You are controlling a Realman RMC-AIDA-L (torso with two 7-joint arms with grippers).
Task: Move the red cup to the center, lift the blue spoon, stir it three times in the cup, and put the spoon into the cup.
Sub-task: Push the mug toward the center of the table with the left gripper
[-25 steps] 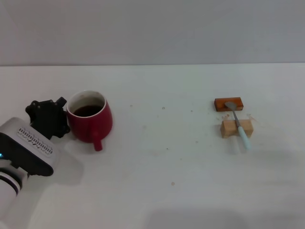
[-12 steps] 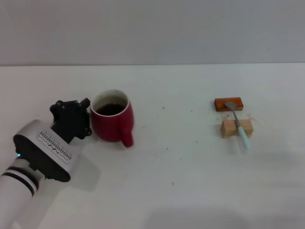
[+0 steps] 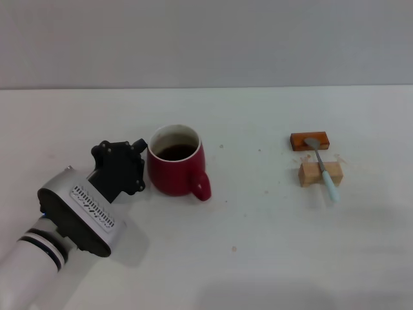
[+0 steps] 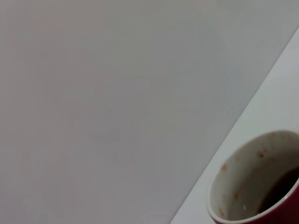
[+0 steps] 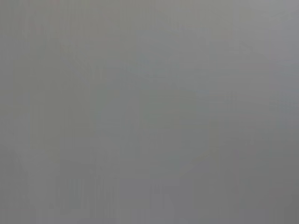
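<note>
The red cup [image 3: 173,174], holding dark liquid, stands left of the table's middle with its handle pointing toward the front right. My left gripper [image 3: 142,167] presses against the cup's left wall; its black body hides the contact. The left wrist view shows only the cup's white-lined rim [image 4: 243,186] close by. Far to the right, the blue spoon [image 3: 327,177] lies across two small blocks, bowl toward the back and pale handle toward the front. My right gripper is out of view.
An orange-brown block [image 3: 310,140] carries the spoon's bowl and a pale wooden block [image 3: 310,174] carries its neck. The white table [image 3: 258,245] runs back to a grey wall. The right wrist view shows plain grey.
My left arm has pushed the red cup steadily to the right, from the far left toward the table's middle. The cup's handle has swung from front to front right. Spoon and blocks are unmoved.
</note>
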